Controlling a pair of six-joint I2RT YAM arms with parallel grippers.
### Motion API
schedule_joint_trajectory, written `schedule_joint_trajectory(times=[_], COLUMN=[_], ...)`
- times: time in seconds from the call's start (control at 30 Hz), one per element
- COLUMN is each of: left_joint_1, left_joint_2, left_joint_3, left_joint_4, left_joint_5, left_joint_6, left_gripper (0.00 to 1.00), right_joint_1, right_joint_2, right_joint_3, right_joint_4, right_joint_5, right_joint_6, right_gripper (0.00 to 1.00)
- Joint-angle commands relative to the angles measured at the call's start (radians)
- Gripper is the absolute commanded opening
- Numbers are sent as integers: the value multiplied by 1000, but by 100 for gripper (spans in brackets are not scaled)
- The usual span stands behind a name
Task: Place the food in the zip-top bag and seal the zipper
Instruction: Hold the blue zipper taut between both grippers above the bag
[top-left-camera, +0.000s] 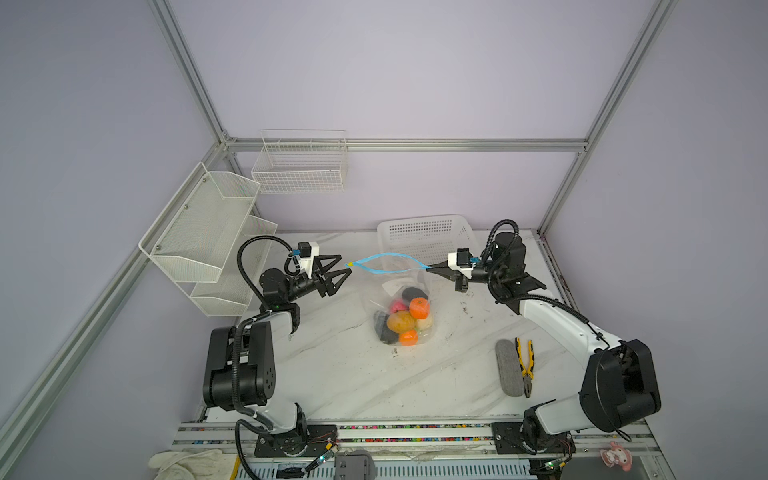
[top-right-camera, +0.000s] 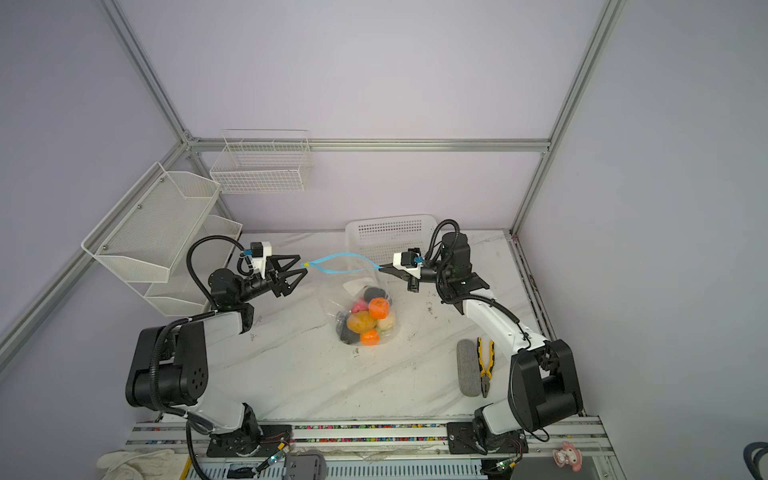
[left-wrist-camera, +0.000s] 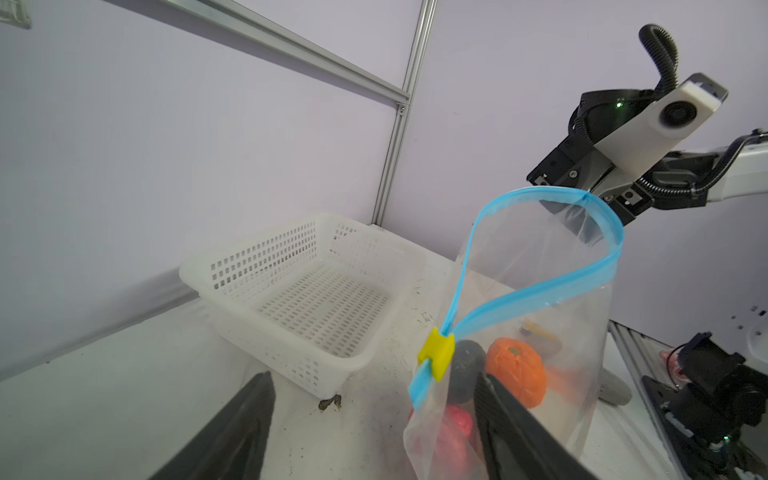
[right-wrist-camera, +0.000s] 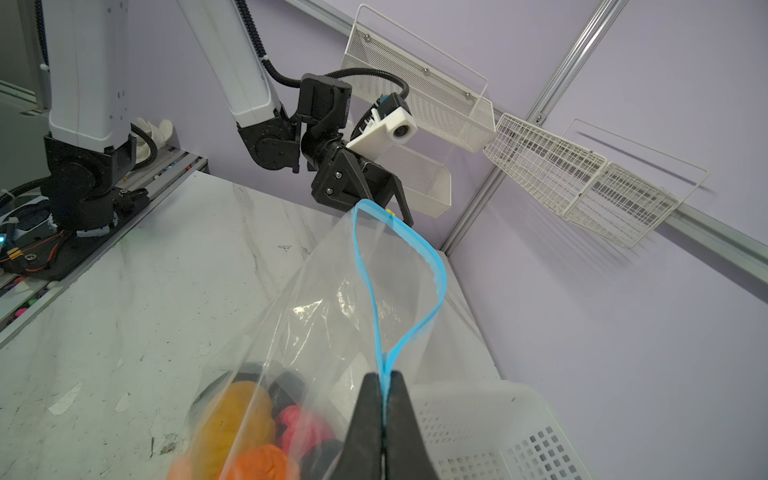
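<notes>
The clear zip-top bag (top-left-camera: 401, 286) hangs from its light-blue zipper (top-left-camera: 390, 253), whose two strands gape apart in a loop. My right gripper (top-left-camera: 428, 269) (right-wrist-camera: 384, 376) is shut on one end of the zipper. The other end carries a small yellow slider (left-wrist-camera: 436, 353), level with the tips of my left gripper (top-left-camera: 345, 264) (left-wrist-camera: 374, 376). That gripper is open and is not gripping the slider. The food (top-left-camera: 405, 320) lies heaped in the bag's bottom on the table: two orange fruits, a yellow-brown oval, a pink ball, black lumps and a cream piece.
A white perforated basket (top-left-camera: 428, 237) stands behind the bag at the back of the table. Yellow-handled pliers (top-left-camera: 525, 365) and a grey oblong pad (top-left-camera: 509, 368) lie front right. White mesh shelves (top-left-camera: 199, 232) and a wire basket (top-left-camera: 299, 166) hang on the left walls.
</notes>
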Motion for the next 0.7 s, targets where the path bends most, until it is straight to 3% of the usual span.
schedule_joint_trajectory(times=[0.0, 0.4, 0.67], left_joint_1=[-7, -55, -55], left_joint_2=[19, 56, 47], left_joint_3=[92, 92, 85], left_joint_4=[156, 166, 171], left_joint_5=[72, 104, 121], left_joint_6=[-107, -107, -122], left_gripper=[71, 55, 23], right_joint_1=[-7, -8, -9], right_joint_2=[-17, -1, 8], right_joint_3=[18, 32, 36], right_joint_4=[-13, -12, -8], right_joint_5=[-40, -26, -21], right_joint_6=[-35, -28, -24], right_gripper=[0, 0, 0])
